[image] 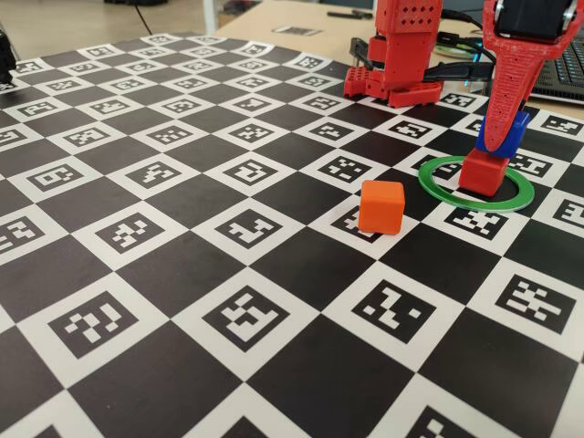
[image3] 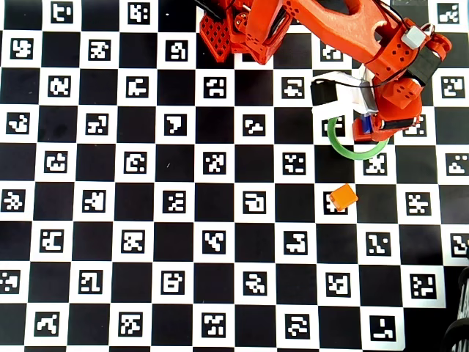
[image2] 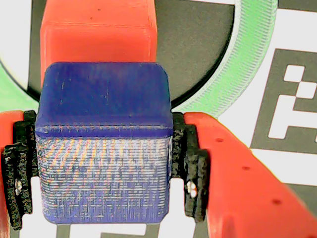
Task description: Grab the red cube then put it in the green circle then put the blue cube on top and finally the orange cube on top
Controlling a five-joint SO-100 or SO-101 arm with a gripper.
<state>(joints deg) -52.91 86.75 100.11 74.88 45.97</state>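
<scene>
Bring the blue cube [image2: 105, 144] straight down and square its sides with the red cube [image: 484, 172] before you let go; a corner overhang would tip it. Your gripper [image: 503, 139] is pinching the blue cube between its pads, directly above the red one, which sits inside the green circle [image: 436, 191] near the board's far right corner. The orange cube [image: 380, 205] waits just beside the ring.

Red printed arm [image3: 322, 22]; perforated red fingers [image2: 242, 168] with black pads [image2: 194, 163]; black wiring.
</scene>
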